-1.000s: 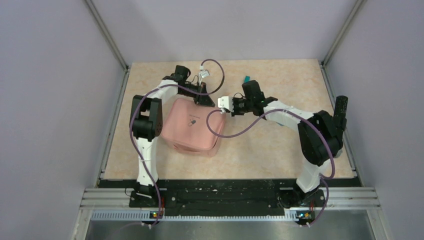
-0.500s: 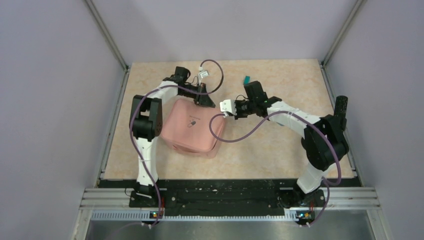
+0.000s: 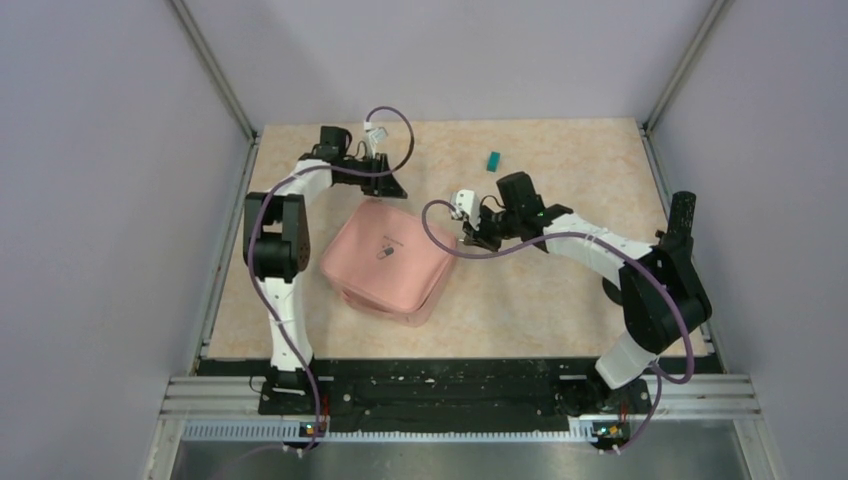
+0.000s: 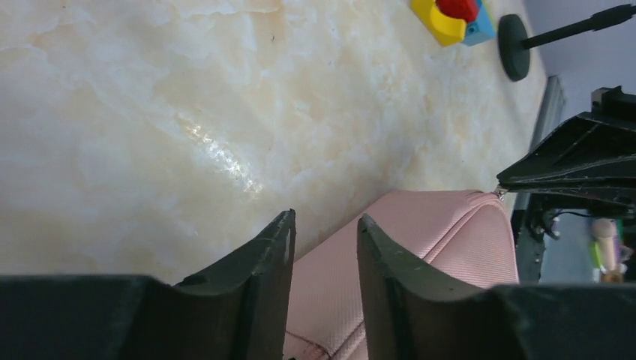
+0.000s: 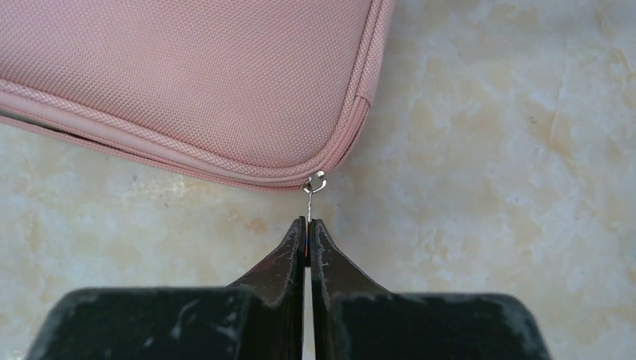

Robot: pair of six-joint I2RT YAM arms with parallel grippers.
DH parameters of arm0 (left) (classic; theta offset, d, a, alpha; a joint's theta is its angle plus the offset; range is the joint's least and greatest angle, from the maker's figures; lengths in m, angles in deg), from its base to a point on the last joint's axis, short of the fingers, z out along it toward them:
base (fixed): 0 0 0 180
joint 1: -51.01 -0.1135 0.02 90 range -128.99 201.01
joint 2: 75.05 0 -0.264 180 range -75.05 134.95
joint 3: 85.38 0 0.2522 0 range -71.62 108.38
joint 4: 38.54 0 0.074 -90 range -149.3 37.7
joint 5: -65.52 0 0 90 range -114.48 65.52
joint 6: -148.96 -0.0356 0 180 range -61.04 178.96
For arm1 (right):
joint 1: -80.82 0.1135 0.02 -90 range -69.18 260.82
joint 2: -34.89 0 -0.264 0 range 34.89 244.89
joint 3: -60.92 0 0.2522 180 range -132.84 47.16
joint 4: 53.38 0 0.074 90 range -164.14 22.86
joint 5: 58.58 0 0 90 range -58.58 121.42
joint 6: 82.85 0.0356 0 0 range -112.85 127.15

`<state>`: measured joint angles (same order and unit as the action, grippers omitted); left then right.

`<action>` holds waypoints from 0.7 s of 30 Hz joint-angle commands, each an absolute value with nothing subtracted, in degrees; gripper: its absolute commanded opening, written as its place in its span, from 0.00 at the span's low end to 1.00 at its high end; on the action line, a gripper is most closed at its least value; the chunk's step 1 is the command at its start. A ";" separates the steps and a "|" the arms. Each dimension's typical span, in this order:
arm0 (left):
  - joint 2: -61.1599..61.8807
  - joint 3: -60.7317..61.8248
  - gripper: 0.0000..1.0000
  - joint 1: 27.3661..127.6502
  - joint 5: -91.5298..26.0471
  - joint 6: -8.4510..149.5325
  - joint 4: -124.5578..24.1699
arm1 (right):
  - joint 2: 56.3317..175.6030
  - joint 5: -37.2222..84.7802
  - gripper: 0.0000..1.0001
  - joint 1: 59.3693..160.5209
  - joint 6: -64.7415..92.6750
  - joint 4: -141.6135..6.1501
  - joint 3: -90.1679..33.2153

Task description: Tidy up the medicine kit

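Your right claw (image 5: 307, 222) was clenched on the thin metal zipper pull (image 5: 313, 184) at a rounded corner of the medicine kit (image 5: 187, 75); your left claw (image 4: 324, 225) stood released, its jaws apart with nothing between them, poised over the kit's far edge. The pink kit lay on the desk (image 3: 560, 290), left of centre, between your two arms; its lid faced up, showing the small dark logo (image 3: 383, 248); a small teal block (image 3: 492, 160) sat well apart from it, near the desk's far side.
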<state>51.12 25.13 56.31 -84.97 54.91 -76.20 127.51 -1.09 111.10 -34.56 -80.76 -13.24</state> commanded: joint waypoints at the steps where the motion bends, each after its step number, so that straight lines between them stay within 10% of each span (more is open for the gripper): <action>1: 40.41 23.28 0.47 56.66 -75.66 60.56 -73.91 | 126.82 0.20 0.00 111.12 -24.37 -76.33 -12.67; 7: 24.58 11.01 0.68 51.61 -58.93 69.74 -74.26 | 128.42 0.06 0.00 110.79 -15.76 -75.54 -15.24; 21: 6.13 -17.37 0.65 41.87 -53.98 67.87 -81.04 | 133.96 -10.03 0.00 110.70 -21.09 -79.12 -16.61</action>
